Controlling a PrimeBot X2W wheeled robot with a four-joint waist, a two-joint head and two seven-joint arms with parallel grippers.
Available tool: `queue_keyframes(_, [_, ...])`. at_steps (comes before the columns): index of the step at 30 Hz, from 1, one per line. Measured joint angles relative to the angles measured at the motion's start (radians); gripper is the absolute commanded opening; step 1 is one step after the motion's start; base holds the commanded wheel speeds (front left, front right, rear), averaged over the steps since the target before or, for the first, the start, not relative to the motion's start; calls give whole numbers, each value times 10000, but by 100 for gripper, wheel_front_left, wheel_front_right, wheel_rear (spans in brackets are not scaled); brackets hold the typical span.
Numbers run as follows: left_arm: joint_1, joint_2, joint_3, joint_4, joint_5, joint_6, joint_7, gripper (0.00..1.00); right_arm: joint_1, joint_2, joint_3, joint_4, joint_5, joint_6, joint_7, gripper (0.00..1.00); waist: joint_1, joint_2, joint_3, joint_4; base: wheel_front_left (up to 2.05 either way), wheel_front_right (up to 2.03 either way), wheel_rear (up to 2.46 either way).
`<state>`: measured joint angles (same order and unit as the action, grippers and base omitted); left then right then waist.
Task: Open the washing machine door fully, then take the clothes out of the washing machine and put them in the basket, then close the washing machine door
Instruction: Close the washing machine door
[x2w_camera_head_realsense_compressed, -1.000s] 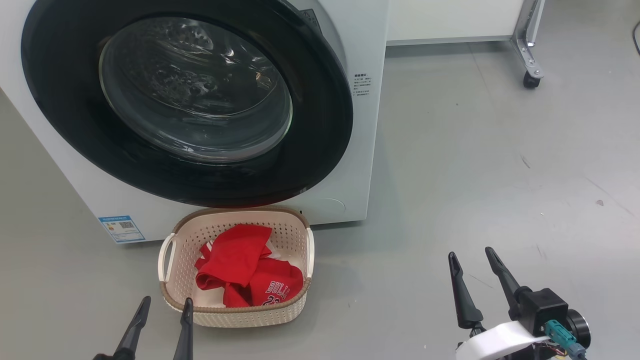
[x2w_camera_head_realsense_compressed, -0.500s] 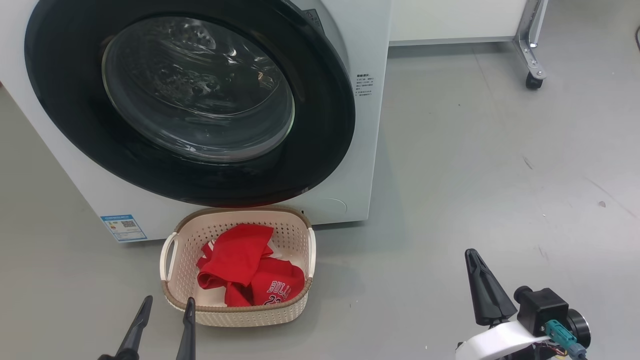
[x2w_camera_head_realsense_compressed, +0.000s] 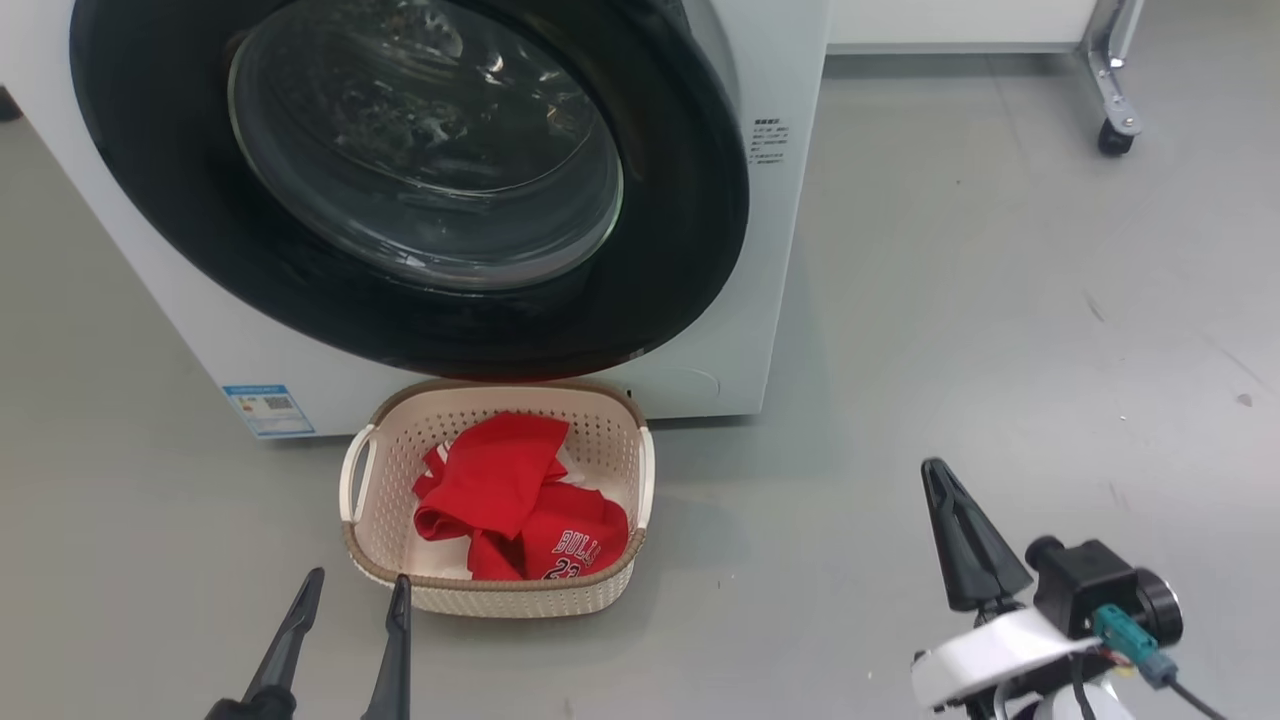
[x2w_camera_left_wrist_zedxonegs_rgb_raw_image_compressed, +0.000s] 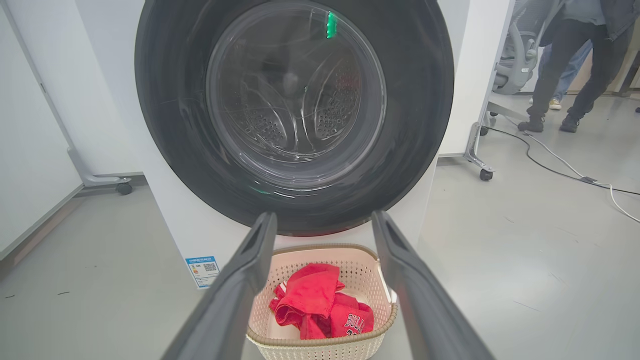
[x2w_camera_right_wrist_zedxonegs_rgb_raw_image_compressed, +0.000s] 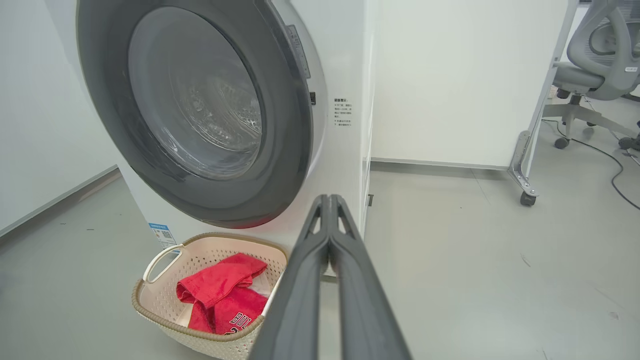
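The washing machine door (x2w_camera_head_realsense_compressed: 690, 250), a glossy black ring around a clear glass bowl, stands partly open, its right edge away from the front of the white washing machine (x2w_camera_head_realsense_compressed: 785, 260). On the floor just below it stands the cream basket (x2w_camera_head_realsense_compressed: 500, 390) holding the red clothes (x2w_camera_head_realsense_compressed: 500, 480); white "BULLS" lettering faces up. My left gripper (x2w_camera_head_realsense_compressed: 358, 580) is open and empty, its fingertips at the basket's near left corner. Off to the right, over bare floor, my right gripper (x2w_camera_head_realsense_compressed: 935, 470) is shut on nothing. In the left wrist view the open left gripper (x2w_camera_left_wrist_zedxonegs_rgb_raw_image_compressed: 324, 216) frames the basket (x2w_camera_left_wrist_zedxonegs_rgb_raw_image_compressed: 360, 265), the clothes (x2w_camera_left_wrist_zedxonegs_rgb_raw_image_compressed: 315, 300) and the door (x2w_camera_left_wrist_zedxonegs_rgb_raw_image_compressed: 415, 125). The right wrist view shows the shut right gripper (x2w_camera_right_wrist_zedxonegs_rgb_raw_image_compressed: 327, 197), the basket (x2w_camera_right_wrist_zedxonegs_rgb_raw_image_compressed: 165, 300) and the door (x2w_camera_right_wrist_zedxonegs_rgb_raw_image_compressed: 285, 150).
A white panel on a metal frame with a caster (x2w_camera_head_realsense_compressed: 1112, 140) stands behind and to the right of the washer. An office chair (x2w_camera_right_wrist_zedxonegs_rgb_raw_image_compressed: 595, 65), a floor cable (x2w_camera_left_wrist_zedxonegs_rgb_raw_image_compressed: 560, 170) and a person's legs (x2w_camera_left_wrist_zedxonegs_rgb_raw_image_compressed: 575, 75) are farther off. Grey floor spreads to the right.
My right gripper's fingers have closed together from open. The head camera has shifted, so the washer and basket sit further right and higher in the view. The left gripper stays open.
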<state>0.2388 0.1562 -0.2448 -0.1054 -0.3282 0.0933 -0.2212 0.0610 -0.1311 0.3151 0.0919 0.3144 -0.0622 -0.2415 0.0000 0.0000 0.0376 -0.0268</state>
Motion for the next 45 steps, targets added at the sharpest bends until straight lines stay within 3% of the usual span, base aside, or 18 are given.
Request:
queue_keyframes(22, [-1428,-401,-639,-901,290,-121,-102,100,-4149,-690,240,205,-357,1202,984,0,0,0,1671,1689,0,0,0])
queue_keyframes(45, [-2807,-840,-993,-826,334,-460,-268,100,-7780,-1444,-293,2134,-73,1657,2138,0,0,0,3821,3730,0,0,0])
